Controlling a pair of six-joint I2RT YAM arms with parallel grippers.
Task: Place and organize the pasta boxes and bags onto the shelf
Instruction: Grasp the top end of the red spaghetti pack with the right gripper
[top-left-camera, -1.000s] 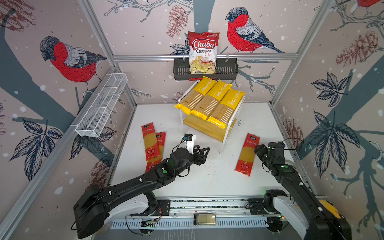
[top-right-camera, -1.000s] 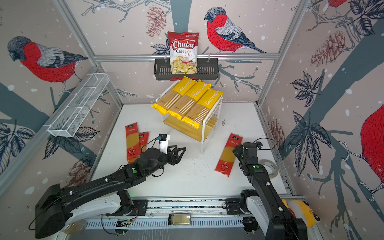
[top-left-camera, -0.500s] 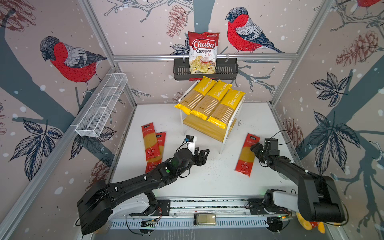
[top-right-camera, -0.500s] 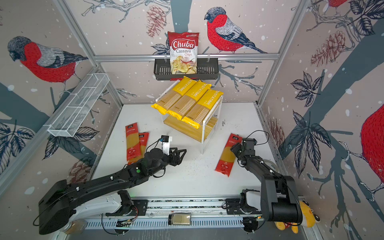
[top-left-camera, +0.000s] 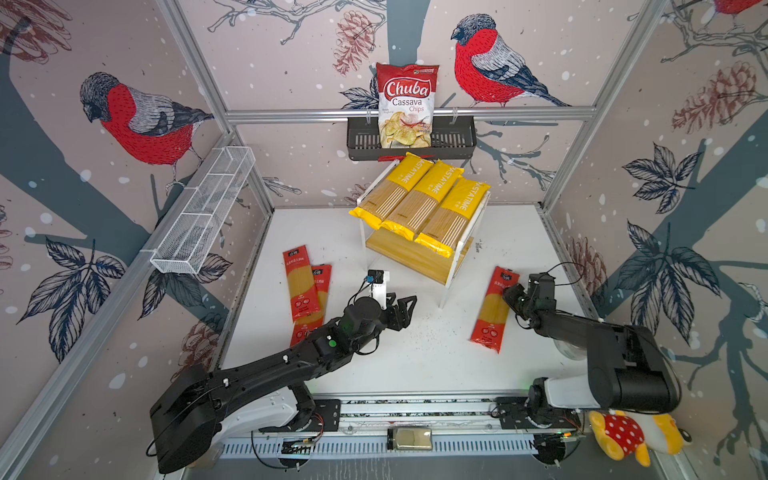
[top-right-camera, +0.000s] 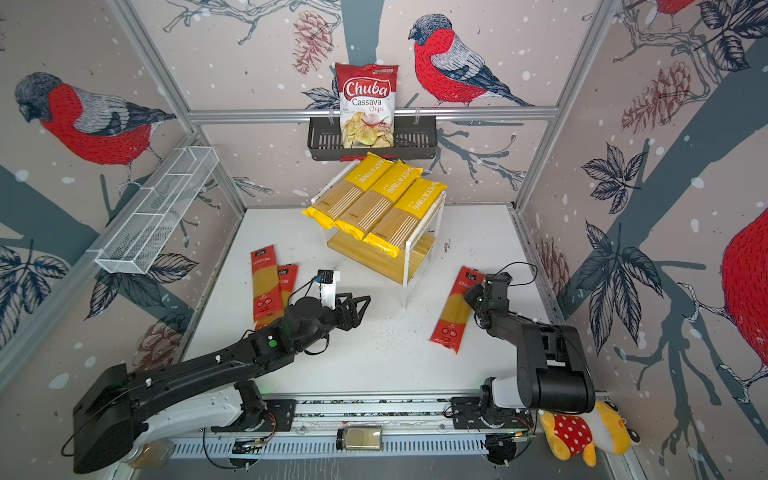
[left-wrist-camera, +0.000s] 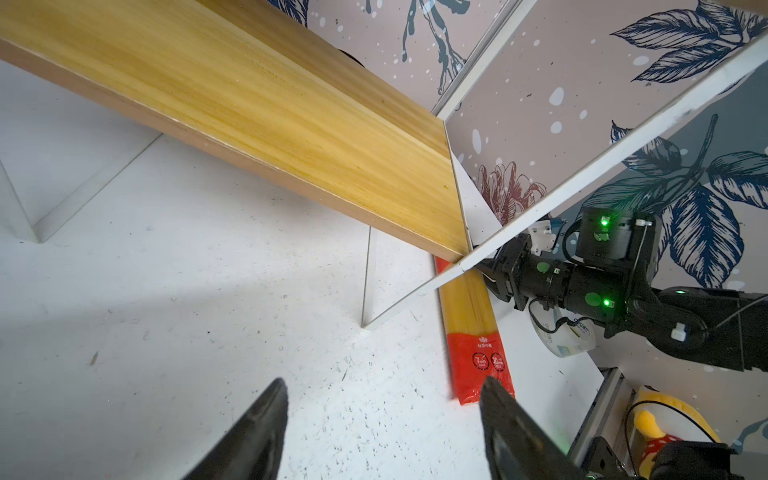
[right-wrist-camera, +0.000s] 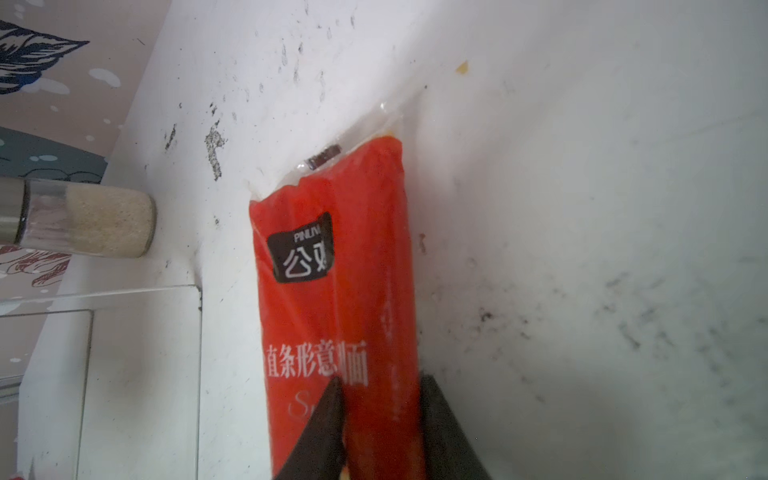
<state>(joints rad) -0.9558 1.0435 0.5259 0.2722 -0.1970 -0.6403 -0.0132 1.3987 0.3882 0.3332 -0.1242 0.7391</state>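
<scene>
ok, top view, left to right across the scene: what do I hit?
Wire tray → overlapping red packs → left gripper → lone red pack. Skipped: the shelf, which spans over the left gripper's position, and the right gripper, which sits on the lone red pack.

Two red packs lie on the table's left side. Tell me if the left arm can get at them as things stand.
Probably yes. The left gripper is open and empty, and the two red packs lie flat beside that arm with nothing on top, though one overlaps the other.
</scene>
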